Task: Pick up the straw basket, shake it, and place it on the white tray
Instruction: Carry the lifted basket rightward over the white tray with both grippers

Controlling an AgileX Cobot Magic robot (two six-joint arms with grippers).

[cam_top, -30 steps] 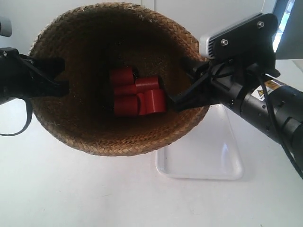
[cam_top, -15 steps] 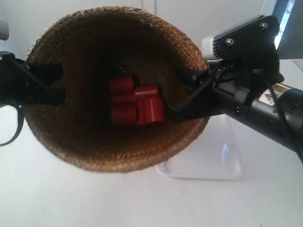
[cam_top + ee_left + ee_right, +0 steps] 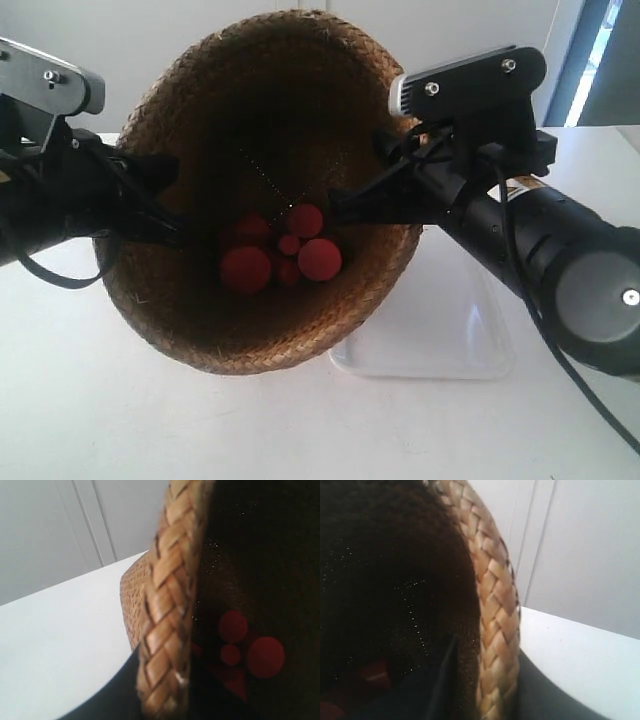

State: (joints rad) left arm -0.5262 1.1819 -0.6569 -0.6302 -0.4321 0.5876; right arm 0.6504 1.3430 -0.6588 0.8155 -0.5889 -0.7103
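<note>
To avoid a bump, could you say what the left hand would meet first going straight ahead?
Likely the straw basket: its rim sits between the left hand's fingers; the red pieces lie deeper.

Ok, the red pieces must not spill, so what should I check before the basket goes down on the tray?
1. Hold of the left gripper on the basket rim: ok, fingers on both sides of the braid.
2. Hold of the right gripper on the rim: ok.
3. Is the basket level: not ok, it tilts with its mouth toward the exterior camera.
4. Are the red pieces inside: ok, bunched at the bottom.
5. Is the tray bare: cannot tell, the basket hides part of it; the part that shows is bare.
6. Is the basket over the tray: cannot tell, only its edge overlaps the tray in the exterior view.
</note>
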